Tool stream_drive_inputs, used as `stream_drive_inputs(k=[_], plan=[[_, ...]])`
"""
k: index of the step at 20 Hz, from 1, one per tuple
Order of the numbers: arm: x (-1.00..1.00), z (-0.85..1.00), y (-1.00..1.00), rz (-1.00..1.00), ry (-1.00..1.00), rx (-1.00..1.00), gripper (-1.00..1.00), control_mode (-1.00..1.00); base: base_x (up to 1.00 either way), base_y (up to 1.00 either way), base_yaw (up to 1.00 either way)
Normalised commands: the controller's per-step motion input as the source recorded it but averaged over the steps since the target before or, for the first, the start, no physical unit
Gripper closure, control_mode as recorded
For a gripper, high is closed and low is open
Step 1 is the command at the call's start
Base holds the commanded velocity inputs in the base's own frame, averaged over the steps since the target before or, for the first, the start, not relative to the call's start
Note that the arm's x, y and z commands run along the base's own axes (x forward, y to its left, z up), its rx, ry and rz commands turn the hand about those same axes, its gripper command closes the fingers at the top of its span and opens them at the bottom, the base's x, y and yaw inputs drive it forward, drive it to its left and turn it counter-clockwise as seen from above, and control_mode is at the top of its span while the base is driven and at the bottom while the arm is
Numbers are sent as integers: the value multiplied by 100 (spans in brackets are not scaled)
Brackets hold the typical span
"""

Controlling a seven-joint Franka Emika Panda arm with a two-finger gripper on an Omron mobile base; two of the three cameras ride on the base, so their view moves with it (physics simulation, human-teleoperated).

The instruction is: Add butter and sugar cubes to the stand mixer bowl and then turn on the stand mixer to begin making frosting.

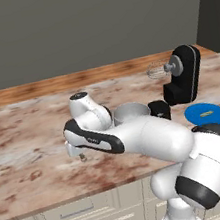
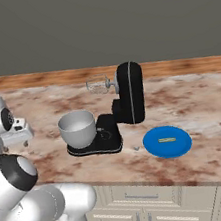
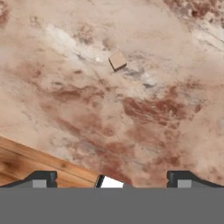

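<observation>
Pincer (image 3: 112, 177) spread wide, holding nothing, above counter (image 3: 144, 113), sugar cube (image 3: 117, 61) apart

The worktop (image 2: 201, 98) looks like polished marble, veined pink, cream and rust, edged in warm wood grain. The stand mixer (image 2: 128, 99) is glossy black plastic with a silver wire whisk (image 2: 97, 84). The stand mixer bowl (image 2: 77, 128) has a smooth, matt grey metal look. The plate (image 2: 167, 142) is smooth blue. The cabinet fronts (image 2: 163, 205) are matt cream.

Grey wall (image 1: 82, 25) behind marbled counter (image 1: 26, 141), cream cabinets (image 2: 162, 203) below
</observation>
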Motion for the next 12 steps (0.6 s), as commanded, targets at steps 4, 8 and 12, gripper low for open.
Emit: stream_drive_inputs(k=[4, 8, 12], plan=[[20, -26, 2, 0, 0, 0, -100, -100, 0, 0, 0], [31, -23, 0, 0, 0, 0, -100, -100, 0, 0, 0], [32, -22, 5, 0, 0, 0, -100, -100, 0, 0, 0]])
